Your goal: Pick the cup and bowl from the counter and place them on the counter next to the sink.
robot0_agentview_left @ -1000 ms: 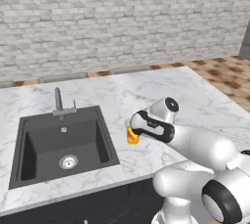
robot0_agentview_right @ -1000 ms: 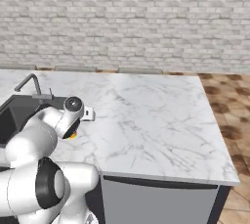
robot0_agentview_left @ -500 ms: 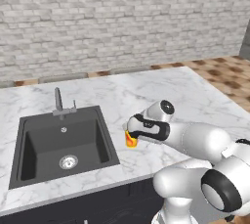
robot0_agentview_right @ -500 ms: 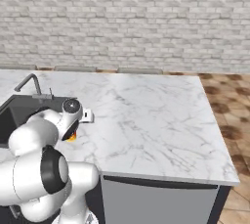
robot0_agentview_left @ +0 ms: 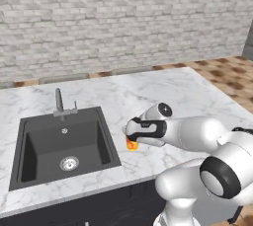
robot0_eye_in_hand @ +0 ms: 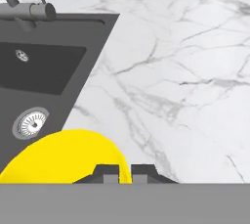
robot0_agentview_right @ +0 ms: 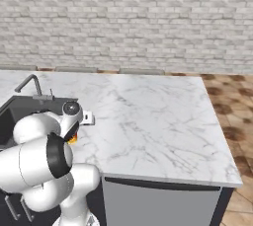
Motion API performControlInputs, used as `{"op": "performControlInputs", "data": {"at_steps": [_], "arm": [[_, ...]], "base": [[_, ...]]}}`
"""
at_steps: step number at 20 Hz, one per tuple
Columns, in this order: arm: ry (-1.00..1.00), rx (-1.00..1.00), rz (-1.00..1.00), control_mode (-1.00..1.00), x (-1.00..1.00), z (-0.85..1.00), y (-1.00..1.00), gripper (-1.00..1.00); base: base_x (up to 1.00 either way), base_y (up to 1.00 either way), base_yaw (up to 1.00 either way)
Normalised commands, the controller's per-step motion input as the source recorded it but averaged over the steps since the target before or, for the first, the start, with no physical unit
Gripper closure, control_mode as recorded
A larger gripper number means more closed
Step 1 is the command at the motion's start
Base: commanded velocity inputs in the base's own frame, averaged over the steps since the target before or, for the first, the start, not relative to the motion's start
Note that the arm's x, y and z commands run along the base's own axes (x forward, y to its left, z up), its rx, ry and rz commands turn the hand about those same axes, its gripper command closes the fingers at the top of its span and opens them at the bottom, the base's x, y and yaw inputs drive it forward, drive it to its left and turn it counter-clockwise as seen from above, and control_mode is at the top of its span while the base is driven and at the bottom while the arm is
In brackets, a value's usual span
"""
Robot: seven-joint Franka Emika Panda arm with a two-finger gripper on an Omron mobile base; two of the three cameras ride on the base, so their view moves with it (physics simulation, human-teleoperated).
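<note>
My hand [robot0_agentview_left: 130,140] pinches the cup [robot0_agentview_left: 131,144] by its rim at centre frame, low over the worktop [robot0_agentview_left: 163,92] beside the sink [robot0_agentview_left: 62,146], ready for setting down.

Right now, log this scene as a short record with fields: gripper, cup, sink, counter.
gripper: gripper shut on the cup's rim, low over the counter beside the sink
cup: yellow cup with red-orange marks, held at the sink's right edge; whether it touches the counter cannot be told
sink: dark grey sink, round metal drain, faucet behind it
counter: white marble counter with grey veins
</note>
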Motion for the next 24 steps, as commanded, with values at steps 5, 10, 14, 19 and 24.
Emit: {"op": "performControlInputs", "data": {"at_steps": [5,10,14,19,24], "arm": [[0.00,-0.01,0.00,-1.00,0.00,-0.28,0.00,1.00],[0.00,-0.01,0.00,-1.00,0.00,-0.35,0.00,1.00],[0.00,-0.01,0.00,-1.00,0.00,-0.40,0.00,1.00],[0.00,-0.01,0.00,-1.00,-0.01,-0.38,0.00,1.00],[0.00,0.00,0.00,-1.00,0.00,0.00,0.00,1.00]], "base": [[0.00,0.00,0.00],[0.00,0.00,0.00],[0.00,0.00,0.00],[0.00,0.00,0.00],[0.00,0.00,0.00]]}}
